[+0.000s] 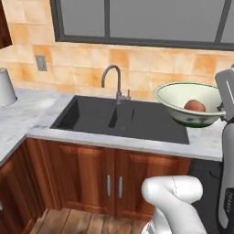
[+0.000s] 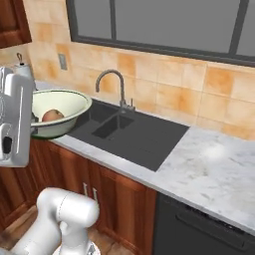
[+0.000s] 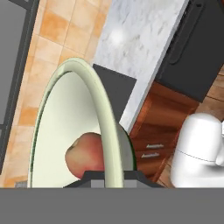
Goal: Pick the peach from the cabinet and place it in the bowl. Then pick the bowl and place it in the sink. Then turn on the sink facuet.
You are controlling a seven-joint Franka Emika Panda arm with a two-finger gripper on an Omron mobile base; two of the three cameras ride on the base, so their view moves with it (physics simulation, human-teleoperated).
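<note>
Far to the left of the gripper [image 3: 111,177], a grey cup-like thing [image 1: 6,87] stands on the white marble counter [image 1: 27,114]. Next comes the black sink [image 1: 123,119], with two basins and nothing in them — lots of open room there. Behind the sink stands the tall dark faucet [image 1: 114,80], close to the tiled wall [image 1: 137,61]. It is the one tall thing near the bowl's left edge. Then comes the bowl [image 1: 188,101], up in the air over the right end of the sink. The gripper is clamped on the bowl's rim, one finger inside and one outside. The peach [image 1: 195,106] sits inside the bowl, just beside the gripper. Below are brown cupboard doors [image 1: 114,180].
</note>
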